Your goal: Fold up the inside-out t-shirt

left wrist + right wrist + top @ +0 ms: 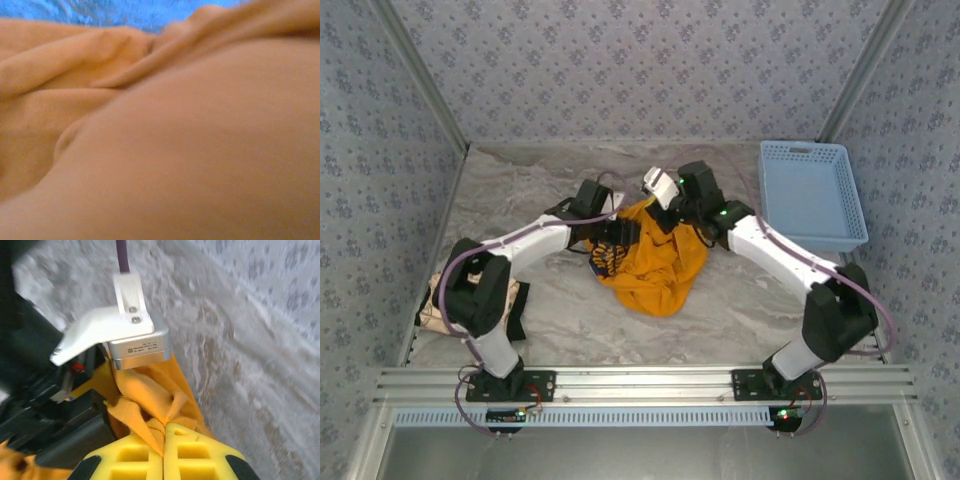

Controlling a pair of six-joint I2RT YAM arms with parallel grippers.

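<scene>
The t-shirt (655, 270) lies bunched in the middle of the desk (520, 200), the right pincer (164, 440) is clamped on its 12 o'clock edge, I cannot tell if the left pincer (615, 233) at its 10 o'clock side grips, so it seems best to lift slowly and pull the cloth flat.

Robot test cell, a lab-type setup. Patterned panel walls (620, 60) close in three sides, with metal corner posts (420, 75). Marble-look tabletop (740, 300). Two arms, the left arm (520, 245) and the right arm (775, 250), are bolted to an aluminium rail (640, 380) at the near edge — cables exposed. Blue plastic basket (805, 148) sits in the far right corner.
</scene>
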